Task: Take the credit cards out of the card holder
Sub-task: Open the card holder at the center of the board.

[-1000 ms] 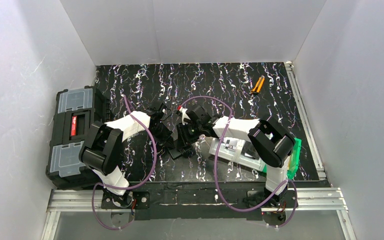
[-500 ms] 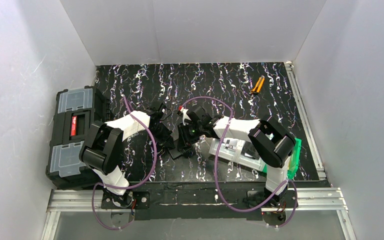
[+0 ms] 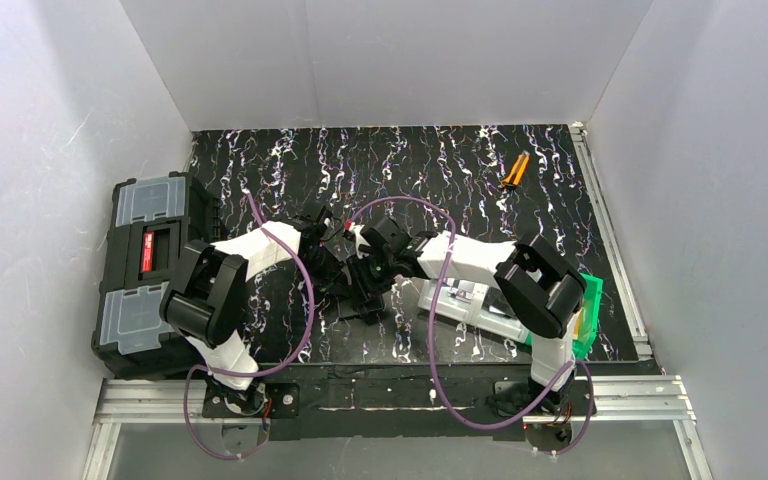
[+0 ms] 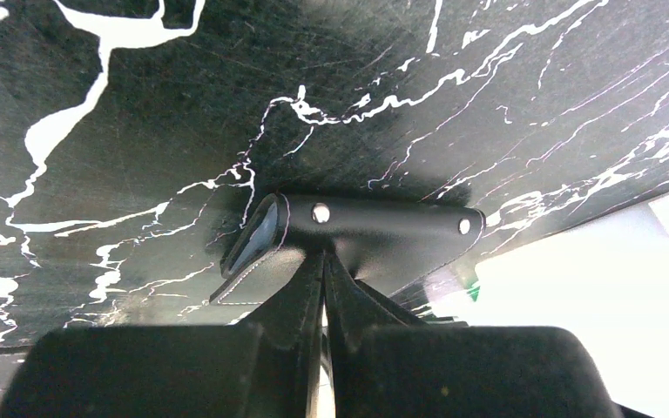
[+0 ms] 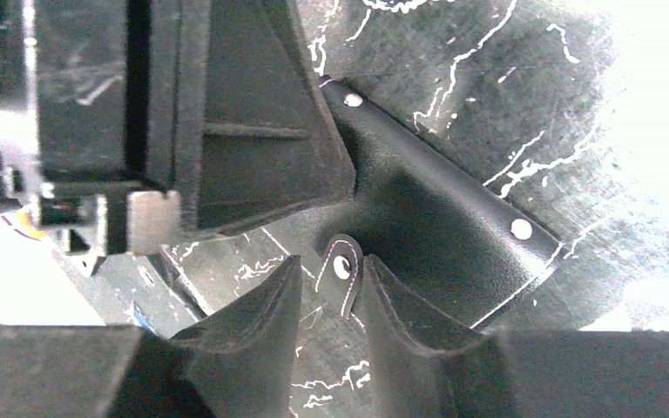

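Nearest the arm bases, at about 4 o'clock from the work, a grey bin [image 3: 465, 300] and a green bin [image 3: 590, 300] sit on the bench [image 3: 460, 170]. At mid-bench the card holder [image 4: 383, 231] is between the two arms. The left claw [image 4: 323, 261] is clamped together on one black flap, probably to anchor the wallet while the other arm works. The right claw [image 5: 331, 266] has its jaws apart, straddling the small snap tab [image 5: 345, 277]. I cannot tell whether a pad touches it. It looks placed to pull the tab and spread the fold. The credit cards are hidden, presumably inside. A toolbox [image 3: 145, 270] lies at 9 o'clock, and far off at 1 o'clock is an orange-handled tool [image 3: 514, 170].
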You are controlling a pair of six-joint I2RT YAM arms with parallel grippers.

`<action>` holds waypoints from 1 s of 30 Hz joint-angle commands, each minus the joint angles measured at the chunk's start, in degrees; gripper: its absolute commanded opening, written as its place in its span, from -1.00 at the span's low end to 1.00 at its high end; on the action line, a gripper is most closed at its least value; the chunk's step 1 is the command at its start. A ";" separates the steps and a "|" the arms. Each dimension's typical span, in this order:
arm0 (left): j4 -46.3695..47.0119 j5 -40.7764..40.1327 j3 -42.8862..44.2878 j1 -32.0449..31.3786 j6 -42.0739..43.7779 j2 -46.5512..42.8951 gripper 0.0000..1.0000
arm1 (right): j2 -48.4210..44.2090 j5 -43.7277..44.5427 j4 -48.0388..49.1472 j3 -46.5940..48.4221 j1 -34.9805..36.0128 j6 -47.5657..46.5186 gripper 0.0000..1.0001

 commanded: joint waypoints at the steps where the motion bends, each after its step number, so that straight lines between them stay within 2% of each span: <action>1: 0.61 -8.26 -4.04 -1.04 -0.43 5.85 -1.00 | 3.24 -1.07 -8.14 1.31 2.78 -0.17 -0.16; 2: 0.58 -8.26 -4.09 -1.00 -0.55 5.89 -1.00 | 3.62 -0.50 -9.02 1.77 2.78 0.07 -0.17; 4: 0.56 -8.08 -4.19 -1.00 -0.65 5.91 -1.00 | 4.67 0.49 -10.43 2.77 2.78 0.55 -0.32; 10: 1.21 -7.30 -5.17 -1.00 -1.61 6.19 -1.00 | 6.44 2.73 -12.53 4.40 3.12 1.57 -0.96; 19: 0.98 -7.35 -4.58 -0.82 -1.89 8.40 -1.00 | -4.84 1.48 -1.75 -5.93 4.59 -1.64 -0.97; 30: 0.36 -8.11 -4.31 -0.73 -1.34 9.33 -1.00 | -10.60 3.03 -1.61 -9.77 7.62 -5.31 -0.97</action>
